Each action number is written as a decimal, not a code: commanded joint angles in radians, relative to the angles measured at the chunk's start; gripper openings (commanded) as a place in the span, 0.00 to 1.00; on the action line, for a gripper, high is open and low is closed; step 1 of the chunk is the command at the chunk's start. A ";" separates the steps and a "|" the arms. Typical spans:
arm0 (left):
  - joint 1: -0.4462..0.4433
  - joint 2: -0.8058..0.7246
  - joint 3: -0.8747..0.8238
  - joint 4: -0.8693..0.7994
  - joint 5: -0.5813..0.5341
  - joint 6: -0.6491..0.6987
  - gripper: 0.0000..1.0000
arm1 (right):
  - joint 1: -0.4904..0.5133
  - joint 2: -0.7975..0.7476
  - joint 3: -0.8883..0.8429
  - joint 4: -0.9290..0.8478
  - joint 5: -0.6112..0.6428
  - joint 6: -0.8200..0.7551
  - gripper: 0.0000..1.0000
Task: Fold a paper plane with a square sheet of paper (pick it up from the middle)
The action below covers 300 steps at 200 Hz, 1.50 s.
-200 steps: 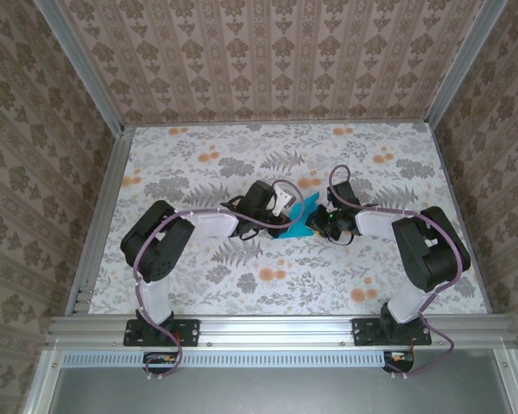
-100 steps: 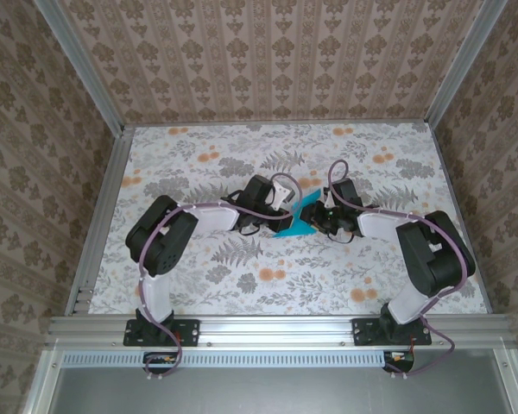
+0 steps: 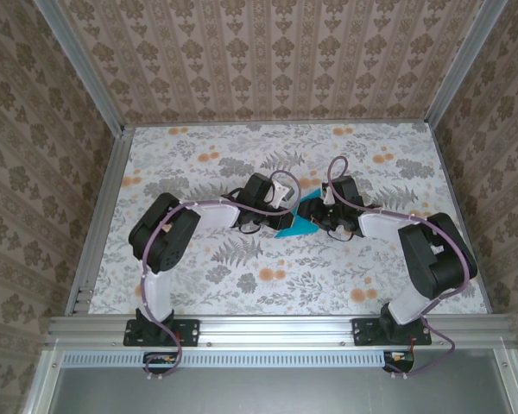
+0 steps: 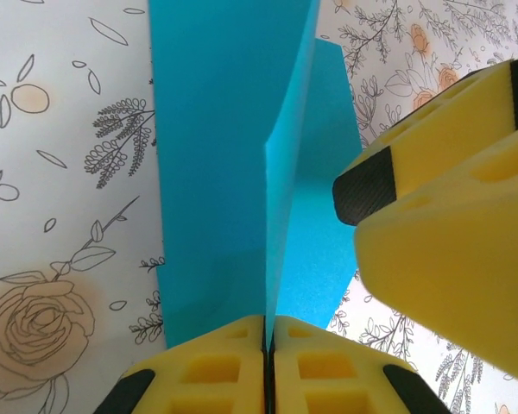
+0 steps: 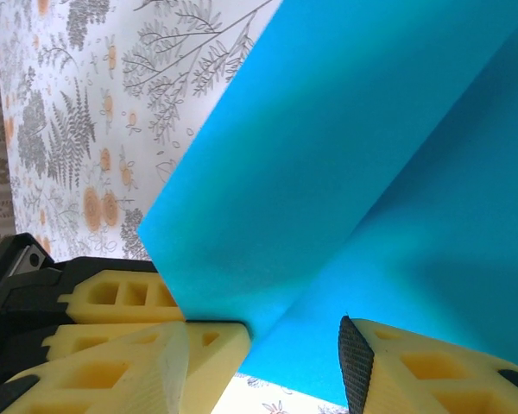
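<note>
1. Turquoise paper is the landmark here: the square sheet of paper [image 3: 295,226] stands folded along a crease. One panel lies low over the floral desk [image 3: 198,155], and a flap stands up from it. I cannot tell whether the sheet's lower edge rests on the desk.
2. At the sheet's near edge, as the left wrist view has it, the left gripper [image 4: 268,332] has its fingers pressed flat together. The folded edge is pinched in the seam between them, so this grip is what holds the sheet.
3. On the sheet's opposite side sits the right gripper [image 5: 289,345]. Its fingers stand apart and the paper lies beyond the empty gap, with neither finger pressing on it.
4. What has changed is that, over the last second, the right fingers have gone from narrow to spread. From above, that arm has also edged in closer to the sheet. The flap that stood up from the sheet half a second ago now reads as a lower, darker wedge.
5. I judge that the right side has just let go after working the crease. That leaves it free to take a new hold elsewhere on the sheet.
6. The left pinch is now the only grip on the sheet. The folding looks early, with one crease and nothing like a pointed dart yet.
</note>
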 commanded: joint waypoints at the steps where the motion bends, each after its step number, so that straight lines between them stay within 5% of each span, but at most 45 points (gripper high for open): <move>1: 0.008 0.026 0.027 -0.022 0.033 -0.019 0.11 | -0.001 0.038 0.031 0.012 0.027 0.012 0.52; 190: 0.027 -0.059 -0.065 0.035 -0.037 -0.023 0.35 | -0.010 0.160 0.097 -0.129 0.119 0.068 0.52; 300: 0.059 -0.139 -0.127 0.116 -0.134 -0.216 0.37 | -0.006 0.200 0.151 -0.321 0.212 -0.002 0.44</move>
